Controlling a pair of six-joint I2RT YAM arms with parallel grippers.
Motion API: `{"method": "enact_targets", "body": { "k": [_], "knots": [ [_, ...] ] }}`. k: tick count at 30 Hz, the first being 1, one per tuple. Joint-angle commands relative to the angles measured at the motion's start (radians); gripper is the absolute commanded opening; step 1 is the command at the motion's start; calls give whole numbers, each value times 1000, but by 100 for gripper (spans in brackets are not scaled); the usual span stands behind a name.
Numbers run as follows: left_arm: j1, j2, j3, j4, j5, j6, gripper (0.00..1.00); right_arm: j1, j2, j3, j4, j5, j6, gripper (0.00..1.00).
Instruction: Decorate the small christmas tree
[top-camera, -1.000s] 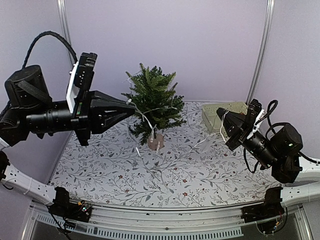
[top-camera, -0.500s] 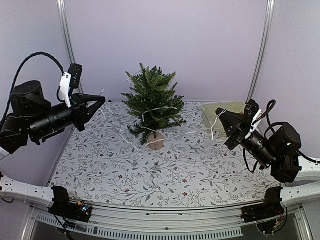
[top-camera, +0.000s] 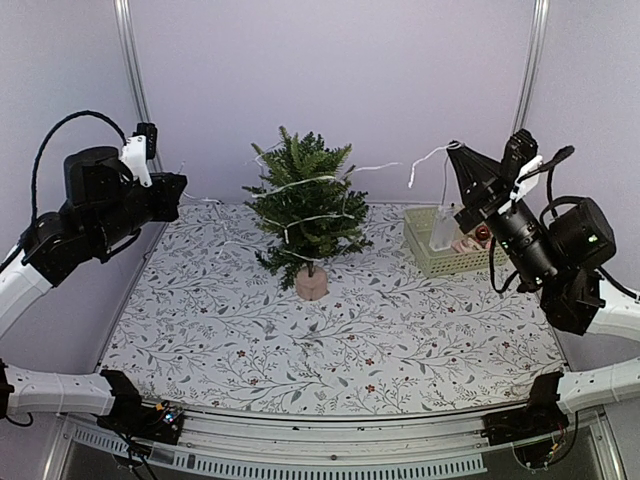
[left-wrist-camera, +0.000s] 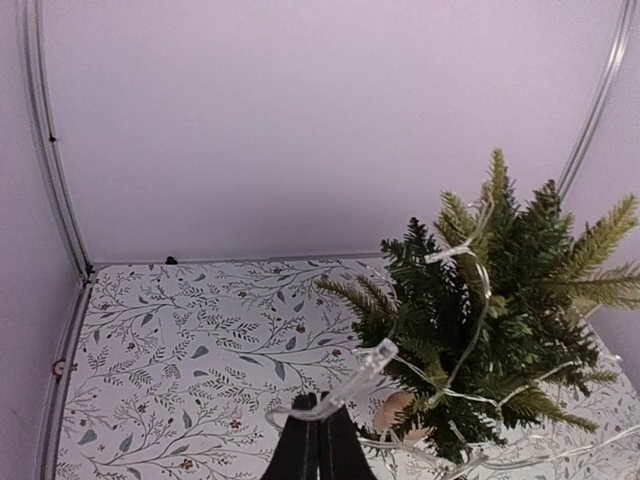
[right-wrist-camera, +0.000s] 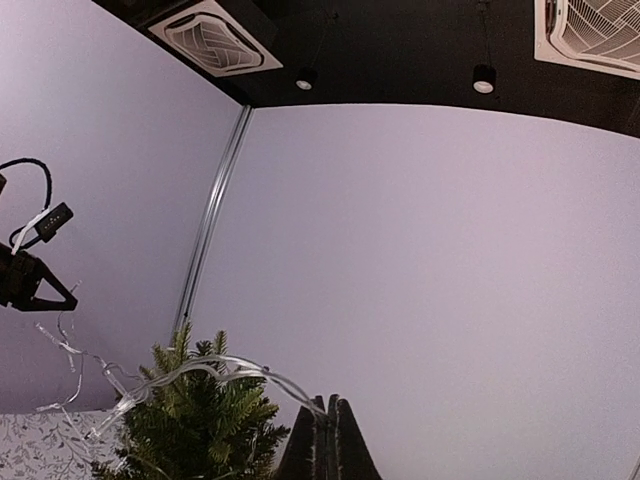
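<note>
My left tool (top-camera: 178, 192), at 9 o'clock from the tree (top-camera: 305, 205), is clamped shut on the light string (top-camera: 372, 167). My right tool (top-camera: 456, 150), at 3 o'clock, pinches it too. The tree stands upright at 12 o'clock on the table (top-camera: 300, 340), with the string draped across it.

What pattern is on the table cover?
Table cover: grey leafy vines, tiny red flowers; top external view.

Leaf-patterned table (top-camera: 330, 350) with small christmas tree (top-camera: 305, 205), basket (top-camera: 440, 263)
</note>
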Motion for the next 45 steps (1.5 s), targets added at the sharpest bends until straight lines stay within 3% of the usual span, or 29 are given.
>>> {"method": "enact_targets", "body": {
  "k": [1,11,22,37,45],
  "knots": [
    [94,29,-3,118,23,-35,0,-58,120,148,105,-77,-40,0],
    [229,74,-61,298,106,-88,0,-213,469,546,108,-243,-72,0],
    [331,204,-82,481,171,-163,0,-378,776,842,95,-353,12,0],
    [419,343,-55,666,224,-243,0,-514,1219,1336,49,-387,168,0],
    [415,498,53,640,267,-288,0,-572,1345,1383,17,-353,184,0]
  ]
}}
